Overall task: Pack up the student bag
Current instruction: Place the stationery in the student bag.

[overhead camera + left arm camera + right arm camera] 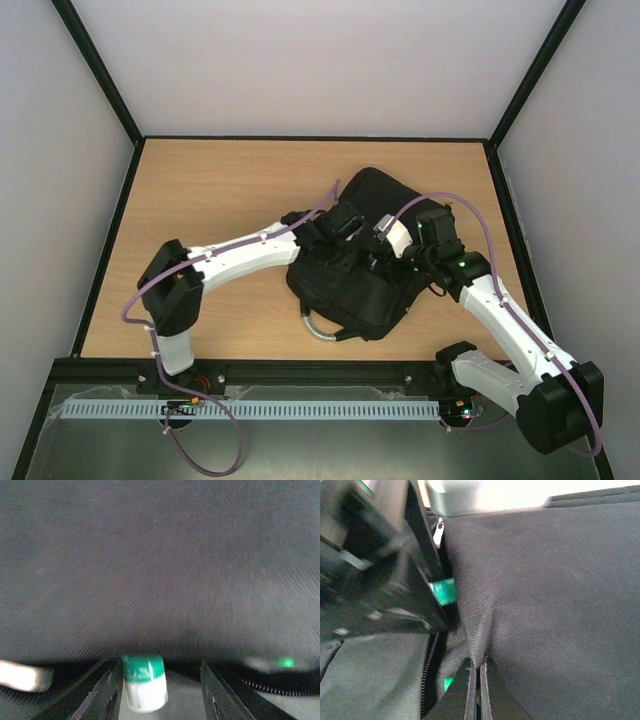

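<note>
Closest to the lens, in the left wrist view, the left gripper (159, 669) has its fingers (107, 685) spread apart, and a small green-and-white cylinder (144, 682) stands upright between them. It sits just beside one finger, with a clear gap to the other, so the fingers are open and not clamping it. Dark fabric roofs the whole view (the camera appears to be looking under a flap or into a pocket). A white object (22, 676) at the left edge and a green blur (285, 662) at the right are too soft to identify.

The student bag (375, 200) lies on the tabletop (220, 180), right of centre, its grey handle (318, 328) towards the arm bases. Both arms reach over it from either side.

The right gripper (477, 667) has its fingers closed tight on a raised fold of the bag's fabric, beside a line of zip teeth (427, 670), seemingly holding the opening up.

My reading is that packing is partway through. The cylinder looks delivered inside, or all but. Drawing the left arm out, adding any further items and closing the zip are left.
</note>
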You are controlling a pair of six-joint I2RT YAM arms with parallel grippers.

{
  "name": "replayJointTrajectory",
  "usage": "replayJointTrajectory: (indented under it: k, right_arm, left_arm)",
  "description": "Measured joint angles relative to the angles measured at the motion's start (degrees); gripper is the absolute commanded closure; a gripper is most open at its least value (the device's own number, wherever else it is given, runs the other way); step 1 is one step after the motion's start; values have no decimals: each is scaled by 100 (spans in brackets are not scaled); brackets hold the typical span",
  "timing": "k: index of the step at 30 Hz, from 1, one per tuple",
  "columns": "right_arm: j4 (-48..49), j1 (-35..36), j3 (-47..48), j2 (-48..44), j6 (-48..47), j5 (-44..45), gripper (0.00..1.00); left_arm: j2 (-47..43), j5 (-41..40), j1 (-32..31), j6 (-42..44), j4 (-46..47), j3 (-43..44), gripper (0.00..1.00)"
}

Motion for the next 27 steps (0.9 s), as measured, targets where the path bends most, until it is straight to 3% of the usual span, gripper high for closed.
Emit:
replayJointTrajectory:
  k: [6, 9, 14, 27]
  right_arm:
    - [0, 0, 0, 0, 0, -50, 99]
    - [0, 0, 0, 0, 0, -52, 99]
    - [0, 0, 0, 0, 0, -61, 99]
    - [-2, 0, 0, 0, 0, -70, 99]
  left_arm:
    - [-1102, -188, -68, -247, -140, -715, 53]
    - [-1554, -229, -129, -409, -146, -1165, 66]
    - [-1744, -186, -197, -719, -33, -2175, 97]
    - [-1360, -214, -188, -778, 682, -1982, 98]
